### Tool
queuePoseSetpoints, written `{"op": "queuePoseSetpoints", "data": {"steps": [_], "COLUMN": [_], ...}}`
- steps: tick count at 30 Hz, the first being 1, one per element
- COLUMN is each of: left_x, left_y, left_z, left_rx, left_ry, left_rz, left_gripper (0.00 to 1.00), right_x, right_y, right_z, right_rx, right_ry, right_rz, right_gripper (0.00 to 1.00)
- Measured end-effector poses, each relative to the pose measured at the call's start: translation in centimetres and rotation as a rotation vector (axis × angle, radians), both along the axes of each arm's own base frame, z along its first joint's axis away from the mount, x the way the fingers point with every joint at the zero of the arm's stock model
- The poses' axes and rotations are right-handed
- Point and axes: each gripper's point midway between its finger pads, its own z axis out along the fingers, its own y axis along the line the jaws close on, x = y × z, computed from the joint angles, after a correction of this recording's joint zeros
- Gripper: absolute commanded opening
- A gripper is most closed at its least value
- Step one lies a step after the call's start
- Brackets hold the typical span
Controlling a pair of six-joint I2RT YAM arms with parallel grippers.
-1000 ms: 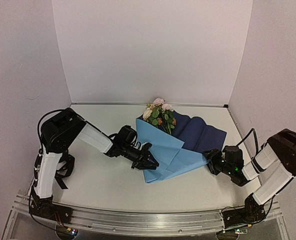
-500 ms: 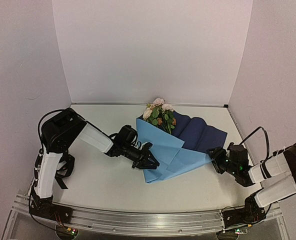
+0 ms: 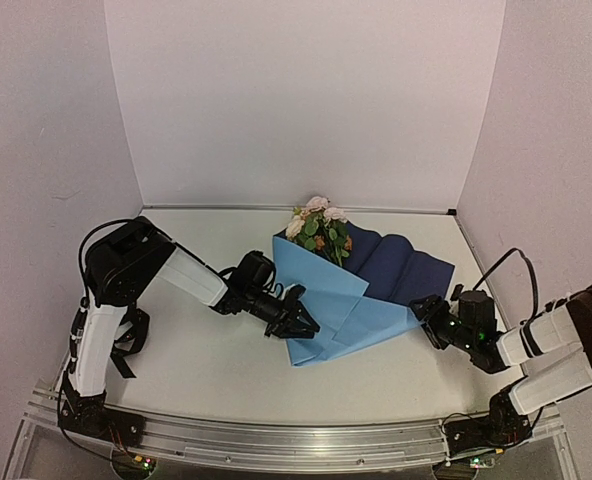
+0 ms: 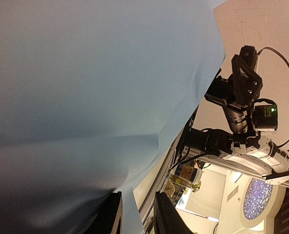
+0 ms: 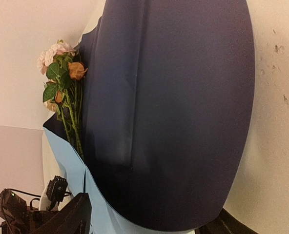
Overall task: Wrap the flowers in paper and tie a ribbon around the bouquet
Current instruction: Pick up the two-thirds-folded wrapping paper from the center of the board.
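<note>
Top external: paper (image 3: 326, 290) lay center-right of frame on the table (image 3: 206, 370), light-blue side folded over navy, w/ flowers (image 3: 321, 232) at its upper end. Left tool (image 3: 298, 322) had its fingers open at the paper's blue left edge, mid-frame. Right tool (image 3: 426, 318), lower right, had fingers spread around the light-blue flap's right corner.

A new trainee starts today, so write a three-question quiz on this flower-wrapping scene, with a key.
1. True or false: the small bunch of pale pink and reddish roses with green leaves lies at the far end of the large creased two-toned paper sheet.
2. Just right of the roses, which face of the sheet shows? A light blue, B dark navy, C white.
3. Which gripper sits at the near-left edge of the folded light blue flap?
Key: 1 true; 2 B; 3 the left gripper.
</note>
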Motion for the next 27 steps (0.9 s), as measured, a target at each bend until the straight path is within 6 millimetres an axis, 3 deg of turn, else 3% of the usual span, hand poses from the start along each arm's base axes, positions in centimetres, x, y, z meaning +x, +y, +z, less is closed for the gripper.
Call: {"op": "queuePoseSetpoints", "data": {"steps": [4, 7, 15, 27], "left_x": [0.1, 0.2, 0.3, -1.4], "left_y": [-0.1, -0.4, -0.7, -2.4], "left_z": [0.0, 0.0, 0.4, 1.3], "left_rx": [-0.005, -0.011, -0.023, -0.043], "left_ry": [0.000, -0.002, -0.003, -0.004], "left_rz": [-0.002, -0.005, -0.011, -0.052], "left_gripper": [0.24, 0.24, 0.26, 0.26], "right_x": [-1.0, -0.7, -0.5, -0.5], "right_y": [0.0, 0.4, 0.9, 0.8], "right_z": [-1.3, -1.4, -1.9, -1.9], "right_rx": [0.000, 0.004, 0.019, 0.024], "right_ry": [0.017, 0.003, -0.003, 0.005], "right_rz": [0.019, 0.037, 0.056, 0.047], "right_gripper": [0.69, 0.59, 0.47, 0.26]}}
